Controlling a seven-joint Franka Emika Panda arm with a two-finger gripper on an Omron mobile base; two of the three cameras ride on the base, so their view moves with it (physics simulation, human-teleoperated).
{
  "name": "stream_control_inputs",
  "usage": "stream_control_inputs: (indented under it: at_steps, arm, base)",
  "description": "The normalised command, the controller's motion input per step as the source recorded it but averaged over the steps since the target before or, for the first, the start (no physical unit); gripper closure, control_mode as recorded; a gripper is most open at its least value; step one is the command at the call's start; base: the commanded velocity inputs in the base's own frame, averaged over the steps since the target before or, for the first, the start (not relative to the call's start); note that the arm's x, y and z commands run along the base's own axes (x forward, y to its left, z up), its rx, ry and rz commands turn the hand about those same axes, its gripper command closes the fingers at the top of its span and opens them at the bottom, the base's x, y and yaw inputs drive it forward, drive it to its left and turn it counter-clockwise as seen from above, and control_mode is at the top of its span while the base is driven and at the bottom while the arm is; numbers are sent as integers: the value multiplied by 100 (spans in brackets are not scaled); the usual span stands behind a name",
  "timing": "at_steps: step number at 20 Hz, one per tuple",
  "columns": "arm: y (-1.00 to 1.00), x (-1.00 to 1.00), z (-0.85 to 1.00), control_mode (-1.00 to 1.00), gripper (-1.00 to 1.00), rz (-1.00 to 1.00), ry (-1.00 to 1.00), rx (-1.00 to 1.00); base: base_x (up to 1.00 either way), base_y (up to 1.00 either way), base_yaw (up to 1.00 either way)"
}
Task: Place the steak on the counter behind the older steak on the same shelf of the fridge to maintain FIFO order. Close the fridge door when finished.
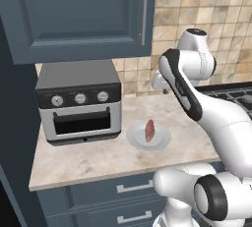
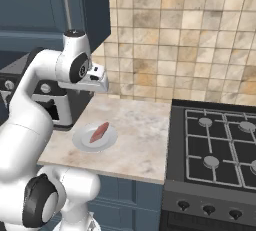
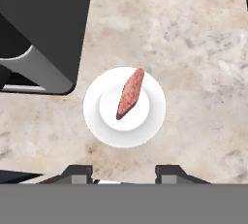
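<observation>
From my remote station: tan tiled backsplash (image 2: 165,50) rises behind blue-grey wall cabinets (image 1: 83,14), a grey toaster oven (image 1: 78,105) beneath them, and a black gas stove (image 2: 220,150) to the right.

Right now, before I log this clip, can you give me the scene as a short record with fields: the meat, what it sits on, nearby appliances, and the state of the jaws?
steak: pinkish-red slab, bare, lying on a white plate
plate: on the beige counter, between toaster oven and stove
toaster oven: at the counter's left, door shut
stove: black gas hob at the counter's right
gripper: above the plate, jaws open, holding nothing
task progress: steak not yet picked up
</observation>
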Motion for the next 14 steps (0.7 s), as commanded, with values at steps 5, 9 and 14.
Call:
stream_control_inputs:
  at_steps: [5, 9, 14]
  arm:
    - [0, -13, 0, -100, -100, 0, -1, 0]
    - [6, -20, -54, -100, -100, -6, 0, -1]
    - [15, 12, -98, -100, -100, -22, 14, 0]
  base:
    - [0, 0, 0]
    - [0, 0, 0]
    - [0, 0, 0]
